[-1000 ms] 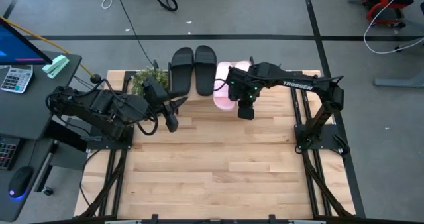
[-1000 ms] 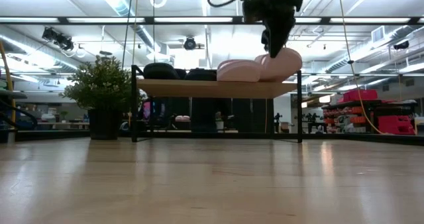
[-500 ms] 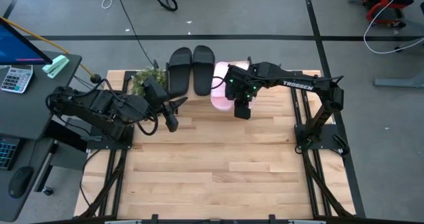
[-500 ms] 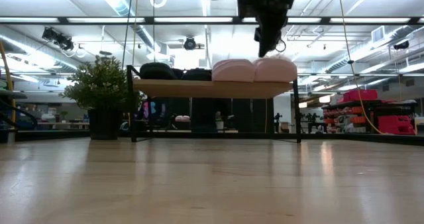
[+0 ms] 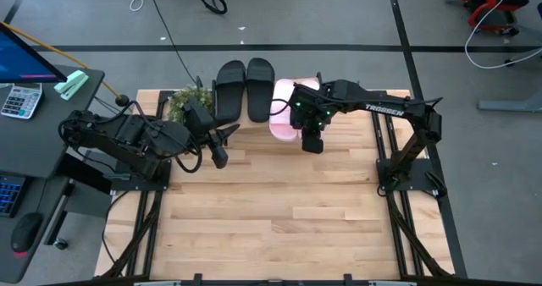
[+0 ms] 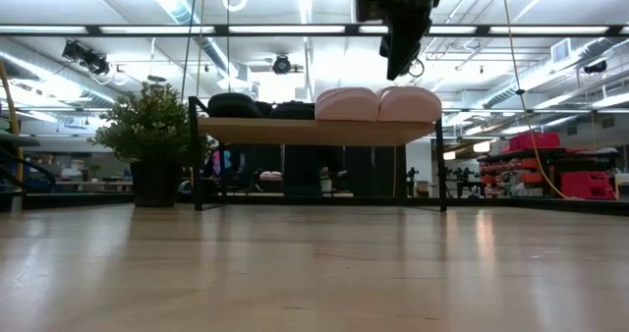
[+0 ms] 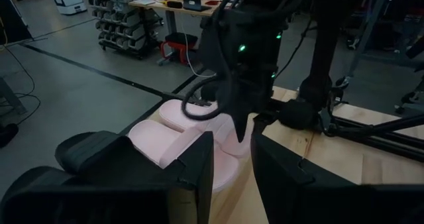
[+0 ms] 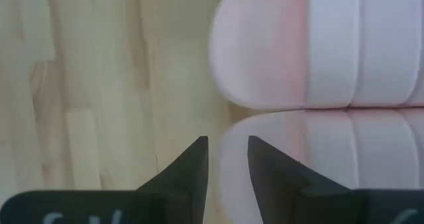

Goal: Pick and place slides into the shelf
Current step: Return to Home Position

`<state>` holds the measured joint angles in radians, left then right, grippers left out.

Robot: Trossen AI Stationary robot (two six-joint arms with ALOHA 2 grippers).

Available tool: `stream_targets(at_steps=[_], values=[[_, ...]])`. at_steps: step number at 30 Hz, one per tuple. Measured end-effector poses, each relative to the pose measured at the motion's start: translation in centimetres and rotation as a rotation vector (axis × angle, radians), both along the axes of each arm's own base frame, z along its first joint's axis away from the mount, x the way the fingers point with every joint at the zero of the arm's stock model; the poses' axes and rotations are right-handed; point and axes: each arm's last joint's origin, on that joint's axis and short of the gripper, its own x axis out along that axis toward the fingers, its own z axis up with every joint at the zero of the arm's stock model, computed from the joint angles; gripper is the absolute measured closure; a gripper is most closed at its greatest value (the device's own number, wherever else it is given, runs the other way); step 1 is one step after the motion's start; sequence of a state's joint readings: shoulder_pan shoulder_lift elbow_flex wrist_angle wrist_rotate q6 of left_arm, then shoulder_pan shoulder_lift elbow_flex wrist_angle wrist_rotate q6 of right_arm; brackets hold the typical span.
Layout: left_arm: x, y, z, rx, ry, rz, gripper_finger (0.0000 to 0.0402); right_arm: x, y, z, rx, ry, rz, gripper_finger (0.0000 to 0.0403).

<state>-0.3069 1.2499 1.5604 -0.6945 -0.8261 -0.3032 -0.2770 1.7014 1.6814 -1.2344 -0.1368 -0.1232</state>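
Shelf holds two black slides, two pink slides.

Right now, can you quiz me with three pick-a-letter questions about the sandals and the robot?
1. Where are the pink sandals? A) on the shelf B) on the floor C) inside a box
2. How many black sandals are there? A) one B) two C) four
3. What does the right gripper hold? A) a pink sandal B) a black sandal C) nothing
Answers: 1A, they rest on its board; 2B, a pair lies side by side; 3C, it hangs clear above the pink pair. The left gripper sits by the plant.
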Motion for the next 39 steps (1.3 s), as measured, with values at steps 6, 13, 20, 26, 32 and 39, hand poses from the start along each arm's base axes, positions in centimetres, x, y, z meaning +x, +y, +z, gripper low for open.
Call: stream_targets(at_steps=[6, 13, 20, 26, 32, 39], values=[[0.0, 0.0, 0.0, -0.002, 0.002, -0.006, 0.0294, -1.2, 0.4, 1.5, -0.048, -0.029, 0.000, 0.0294], [1.3, -0.5, -1.4, 0.022, 0.086, -0.010, 0.0297, -3.7, 0.9, 3.7, -0.232, -0.016, -0.134, 0.0348], [3.4, -0.9, -3.1, 0.106, 0.154, 0.106, 0.0315, -4.8, 2.0, 4.7, -0.291, -0.020, -0.238, 0.0392], [4.3, -0.9, -4.2, 0.191, 0.196, 0.230, 0.0350, -4.9, 2.7, 4.2, -0.358, 0.039, -0.296, 0.0397], [3.8, -0.5, -4.6, 0.217, 0.126, 0.440, 0.0391, -4.8, 3.5, 4.2, -0.414, 0.022, -0.354, 0.0399], [2.7, 0.0, -5.9, 0.026, 0.048, 0.507, 0.0387, -4.6, 3.7, 4.3, -0.433, -0.001, -0.396, 0.0401]])
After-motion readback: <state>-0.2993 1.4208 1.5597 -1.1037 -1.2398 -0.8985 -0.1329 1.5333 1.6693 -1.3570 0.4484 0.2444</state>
